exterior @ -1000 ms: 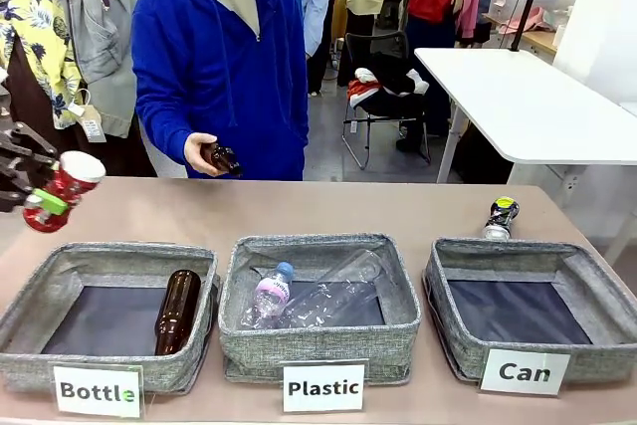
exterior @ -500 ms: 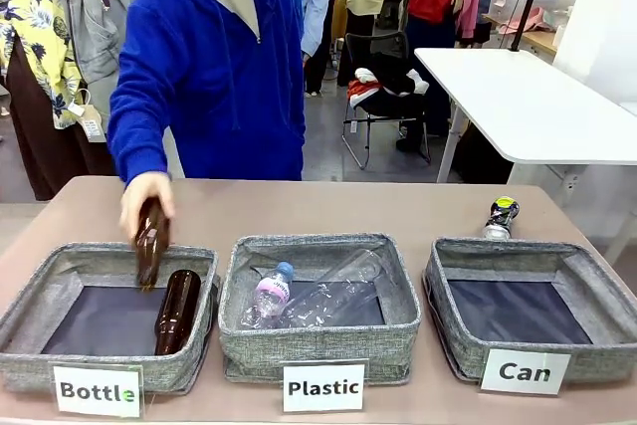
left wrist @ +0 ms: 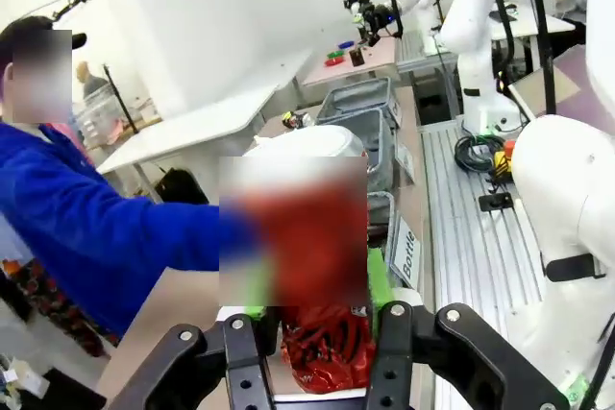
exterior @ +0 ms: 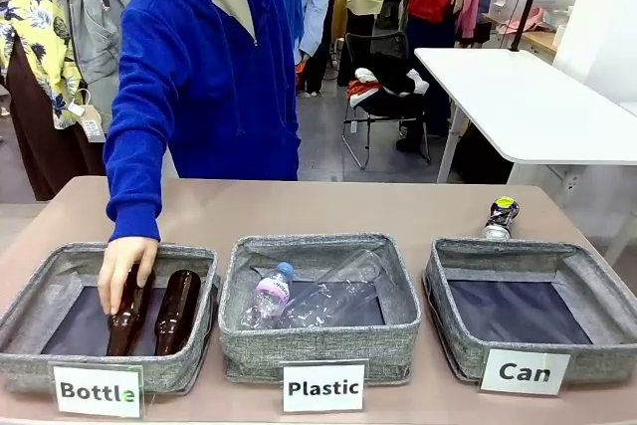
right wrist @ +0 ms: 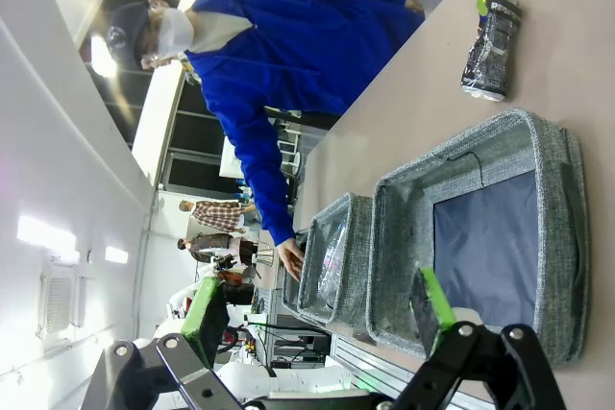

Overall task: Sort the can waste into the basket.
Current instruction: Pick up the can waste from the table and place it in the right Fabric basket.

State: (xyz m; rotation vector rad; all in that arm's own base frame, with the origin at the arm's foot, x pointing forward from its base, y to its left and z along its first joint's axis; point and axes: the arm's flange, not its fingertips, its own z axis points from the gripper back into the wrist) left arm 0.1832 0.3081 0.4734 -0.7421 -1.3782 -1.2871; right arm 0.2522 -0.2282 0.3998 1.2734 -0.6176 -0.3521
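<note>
Brown glass bottle is lying flat now. Left gripper clamps the crumpled red can. The right gripper gapes, with the woven basket ahead of it.

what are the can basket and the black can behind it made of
Can basket: grey woven fabric, matte; the heathered weave and soft, sagging walls show it. Black can: probably thin metal, glossy print; it is dented and has a silvery end.

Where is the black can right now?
The black can sits on the table at the right of the front view, just behind the far rim of the Can basket.
</note>
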